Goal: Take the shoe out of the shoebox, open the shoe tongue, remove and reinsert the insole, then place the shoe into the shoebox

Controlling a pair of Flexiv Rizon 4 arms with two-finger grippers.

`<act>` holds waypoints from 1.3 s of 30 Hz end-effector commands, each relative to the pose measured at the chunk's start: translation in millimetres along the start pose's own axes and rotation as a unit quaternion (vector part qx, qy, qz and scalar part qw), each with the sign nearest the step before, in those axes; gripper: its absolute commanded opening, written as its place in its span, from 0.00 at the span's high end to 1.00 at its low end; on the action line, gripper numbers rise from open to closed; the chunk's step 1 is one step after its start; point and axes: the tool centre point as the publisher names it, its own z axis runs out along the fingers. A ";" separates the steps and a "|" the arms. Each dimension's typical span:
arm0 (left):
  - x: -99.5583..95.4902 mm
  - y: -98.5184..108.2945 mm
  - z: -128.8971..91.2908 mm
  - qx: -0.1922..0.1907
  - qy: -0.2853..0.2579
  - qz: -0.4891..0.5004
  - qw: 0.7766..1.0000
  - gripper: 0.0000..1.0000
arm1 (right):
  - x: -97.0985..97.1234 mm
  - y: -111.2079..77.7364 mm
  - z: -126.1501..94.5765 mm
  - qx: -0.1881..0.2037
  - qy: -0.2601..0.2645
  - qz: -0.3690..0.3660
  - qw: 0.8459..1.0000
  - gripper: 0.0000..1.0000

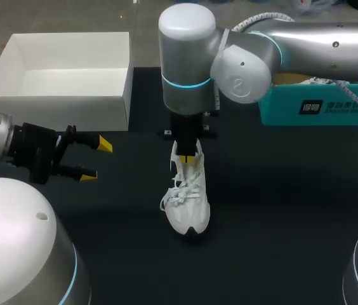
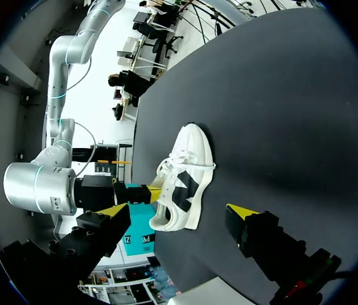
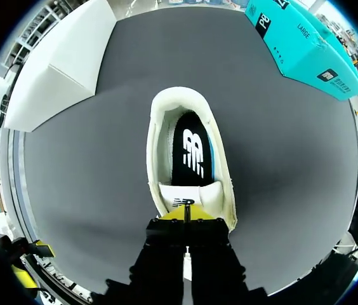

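A white laced shoe stands upright mid-table, toe toward the near edge. My right gripper comes straight down onto it, shut on the top edge of the tongue. In the right wrist view the shoe's mouth gapes ahead of that gripper, with a black insole lying inside. My left gripper hangs open to the shoe's left, nothing between its fingers. Seen from the left wrist, the shoe lies a short way ahead of that gripper.
An open, empty white box sits at the back left, also in the right wrist view. A teal shoebox stands at the back right. Dark bare tabletop surrounds the shoe.
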 end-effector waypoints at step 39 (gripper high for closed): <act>-0.7 -0.6 0.2 -0.001 0.002 0.000 1.000 0.00 | -20.1 -35.1 -48.9 -0.087 0.029 -0.416 0.905 1.00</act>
